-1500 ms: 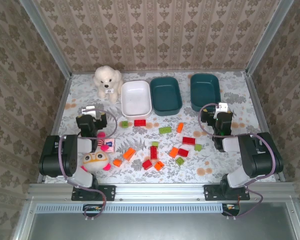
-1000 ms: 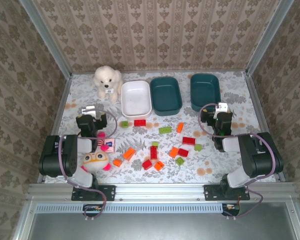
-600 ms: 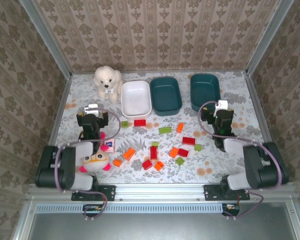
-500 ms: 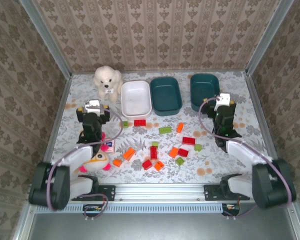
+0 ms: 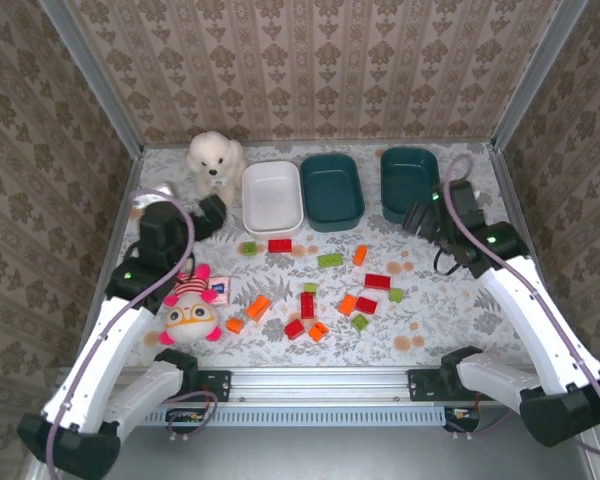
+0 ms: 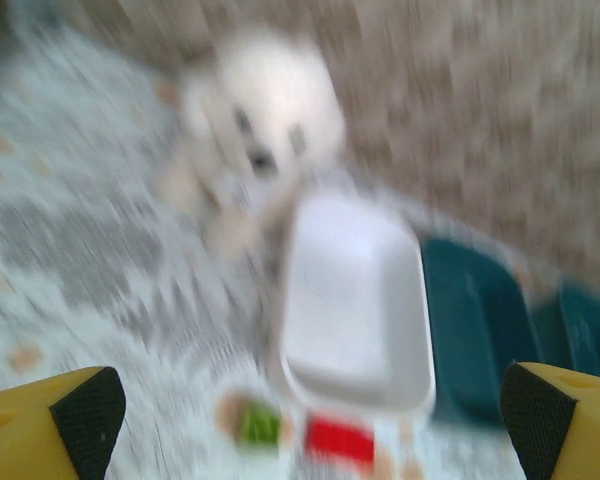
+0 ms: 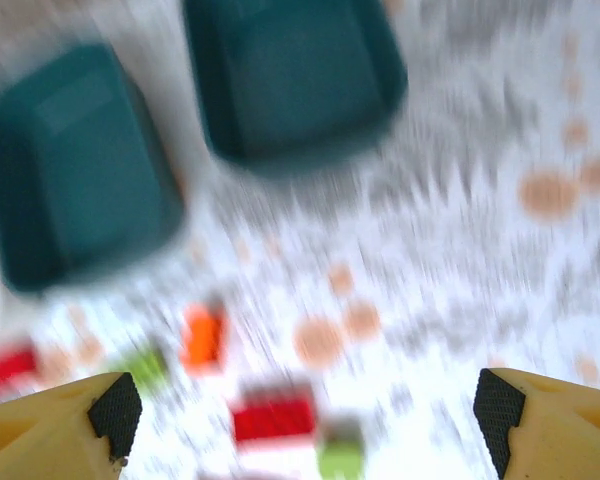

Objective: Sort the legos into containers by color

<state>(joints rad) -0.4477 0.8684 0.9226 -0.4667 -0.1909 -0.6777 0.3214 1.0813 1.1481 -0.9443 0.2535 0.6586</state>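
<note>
Hovering, jaws spread and empty, both arms (image 5: 525, 290) are starting the sort; next, grasping legos (image 5: 307, 303) six o'clock of the bins (image 5: 248, 205).

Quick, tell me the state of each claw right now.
Left claw: open, holding nothing.
Right claw: open, holding nothing.

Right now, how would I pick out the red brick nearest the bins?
Find the white bin, leftmost of three at the back, beside the plush dog. Just before its near edge lies the red brick; its neighbour on the left, a green brick, is smaller.
</note>
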